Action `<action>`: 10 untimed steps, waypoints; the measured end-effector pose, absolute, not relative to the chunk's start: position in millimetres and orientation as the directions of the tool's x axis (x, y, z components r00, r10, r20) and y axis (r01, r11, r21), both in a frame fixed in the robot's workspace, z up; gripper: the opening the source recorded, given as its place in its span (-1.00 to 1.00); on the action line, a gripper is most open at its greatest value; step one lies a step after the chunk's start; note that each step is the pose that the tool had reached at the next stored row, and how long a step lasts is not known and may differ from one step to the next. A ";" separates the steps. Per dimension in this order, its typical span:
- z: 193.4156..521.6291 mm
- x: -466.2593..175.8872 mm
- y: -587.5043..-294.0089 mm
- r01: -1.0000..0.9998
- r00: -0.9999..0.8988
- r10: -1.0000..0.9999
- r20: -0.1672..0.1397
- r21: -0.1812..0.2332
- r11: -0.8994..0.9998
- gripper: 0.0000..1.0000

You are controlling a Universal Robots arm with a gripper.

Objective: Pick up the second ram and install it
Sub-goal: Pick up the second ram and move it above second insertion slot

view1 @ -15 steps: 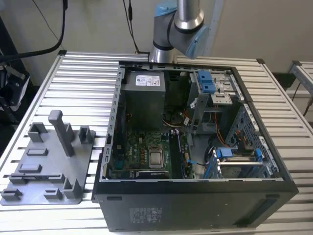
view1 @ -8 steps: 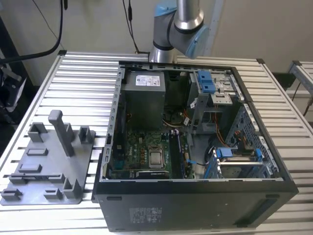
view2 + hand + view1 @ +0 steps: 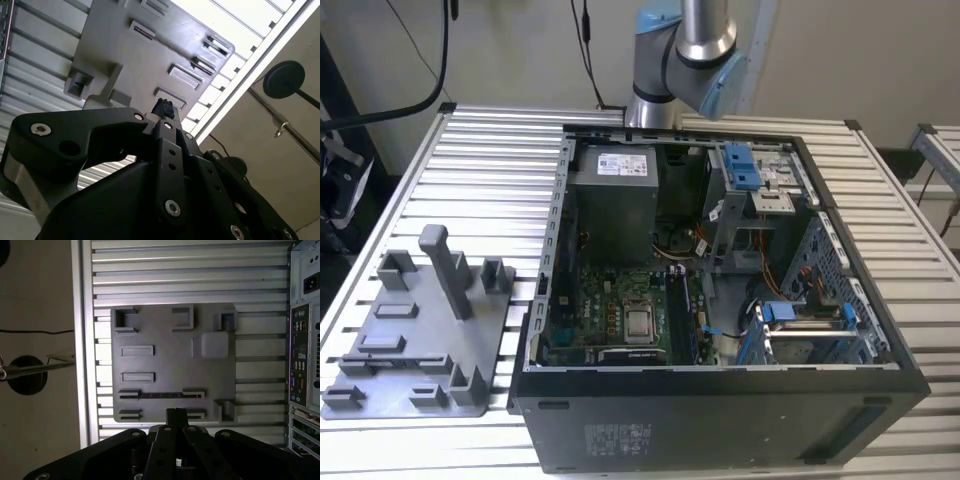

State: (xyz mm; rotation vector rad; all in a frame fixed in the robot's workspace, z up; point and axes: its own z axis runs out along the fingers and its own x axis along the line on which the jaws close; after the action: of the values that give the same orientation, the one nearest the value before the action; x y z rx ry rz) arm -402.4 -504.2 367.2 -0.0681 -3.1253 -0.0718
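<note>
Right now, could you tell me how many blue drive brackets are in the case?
2: a far bracket and a near bracket, both in the case toward the exterior view's right. Others may be hidden.

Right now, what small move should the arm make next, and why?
Probably open the gripper. In the first wrist view it hangs above the grey tray, shut, with nothing in its grip, so it could not take hold of anything as it is. The tray's long slot shows just a thin dark line; whether a stick stands there I cannot tell.
</note>
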 end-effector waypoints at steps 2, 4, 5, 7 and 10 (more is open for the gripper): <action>367.2 -402.4 -504.2 0.044 -0.999 0.043 0.016 0.046 0.998 -0.79; 367.1 -402.4 -504.1 0.044 -0.999 0.043 0.016 0.046 0.998 -0.79; 367.2 -402.4 -504.2 0.043 -0.999 0.042 0.016 0.046 0.998 -0.79; 367.1 -402.5 -504.2 0.036 -0.999 0.035 0.016 0.046 0.998 -0.79; 367.1 -402.5 -504.2 0.012 -1.000 0.011 0.016 0.046 0.999 -0.79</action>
State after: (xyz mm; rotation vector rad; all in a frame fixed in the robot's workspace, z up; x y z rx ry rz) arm -402.5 -504.2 367.1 -0.0180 -3.1248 -0.0714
